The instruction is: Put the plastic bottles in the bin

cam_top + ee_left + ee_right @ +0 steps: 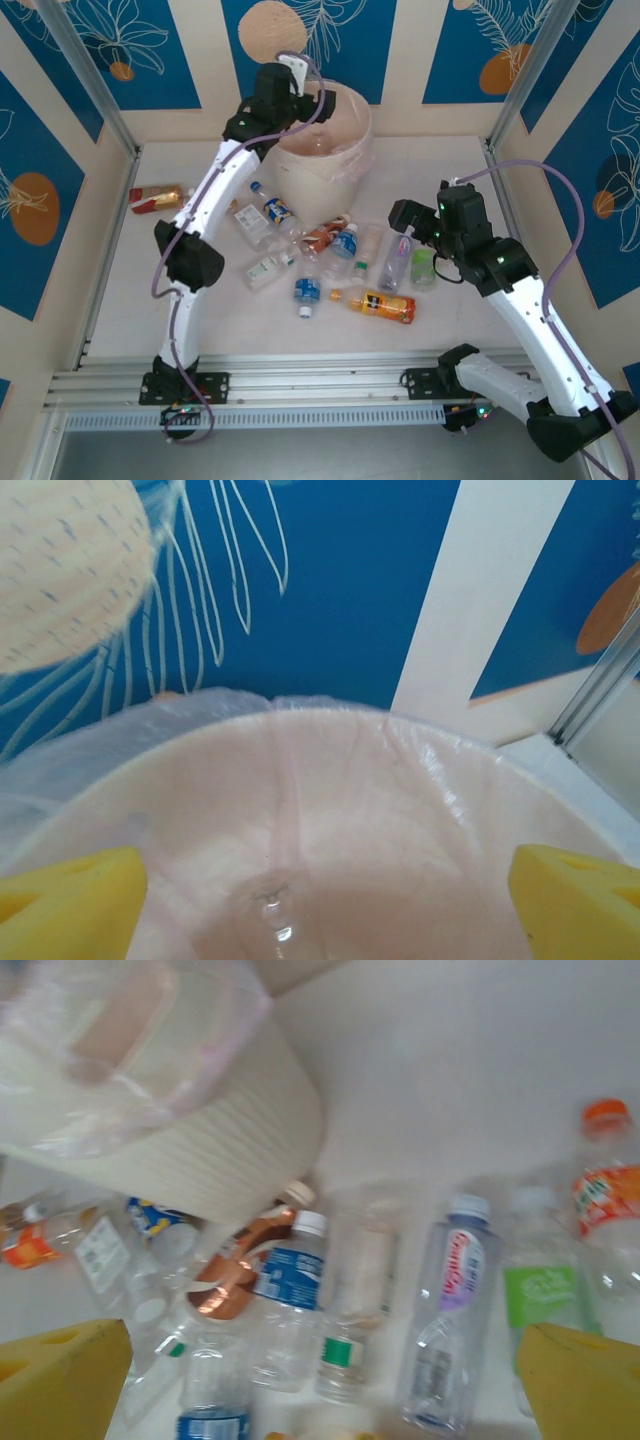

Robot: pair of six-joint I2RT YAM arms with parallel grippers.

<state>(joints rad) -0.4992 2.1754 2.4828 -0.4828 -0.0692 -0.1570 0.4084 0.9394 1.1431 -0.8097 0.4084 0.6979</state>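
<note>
Left arm over the bin, right arm over the pile!

Nearest the bases, an orange bottle (380, 305) lies on its side on the table (240, 330), with a blue-label bottle (305, 292) just left of it. Behind them the bottles (345, 245) sprawl in a loose cluster mid-table. The right gripper (325, 1380) hangs above their right end, yellow fingers (60, 1375) spread wide, nothing between them. One red bottle (155, 198) lies apart by the table's left edge. At the back stands the bin (340, 160). The left gripper (325, 900) sits over its rim, pads (70, 900) wide apart, and a clear bottle (270, 910) lies on the bin floor below.
</note>
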